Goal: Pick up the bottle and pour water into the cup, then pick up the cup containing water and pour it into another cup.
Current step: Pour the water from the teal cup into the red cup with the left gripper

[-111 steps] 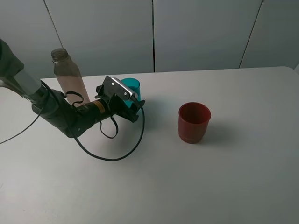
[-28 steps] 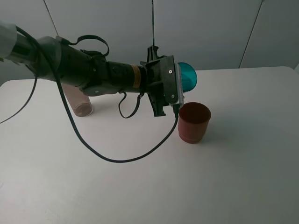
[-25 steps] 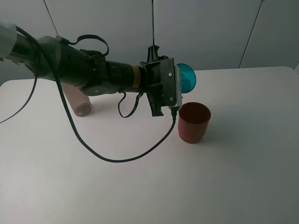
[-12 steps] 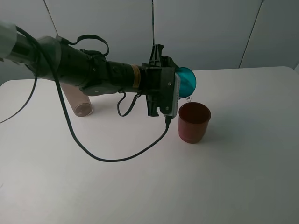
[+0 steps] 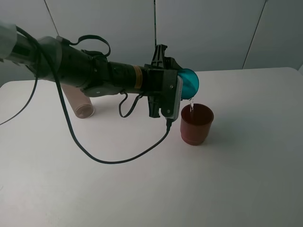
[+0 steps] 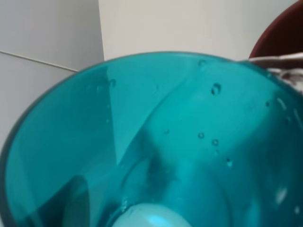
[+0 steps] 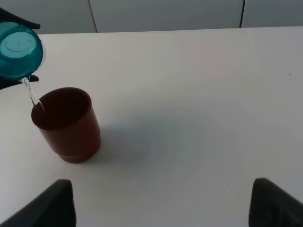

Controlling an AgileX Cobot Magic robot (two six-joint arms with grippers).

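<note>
Plain white table (image 5: 213,189), translucent teal plastic tumbler (image 5: 190,81), opaque red-brown plastic cup (image 5: 196,125), clear grey-brown tinted plastic bottle (image 5: 78,101), black arm (image 5: 85,71) with amber band.

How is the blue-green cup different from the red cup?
The teal cup is see-through and slimmer; the red cup is solid-coloured and wider, with a stepped base. The teal cup is up in the air, tipped on its side; the red cup stands upright on the table. Water runs out of the teal cup and into the red cup. Both are round, open cups with no handle.
</note>
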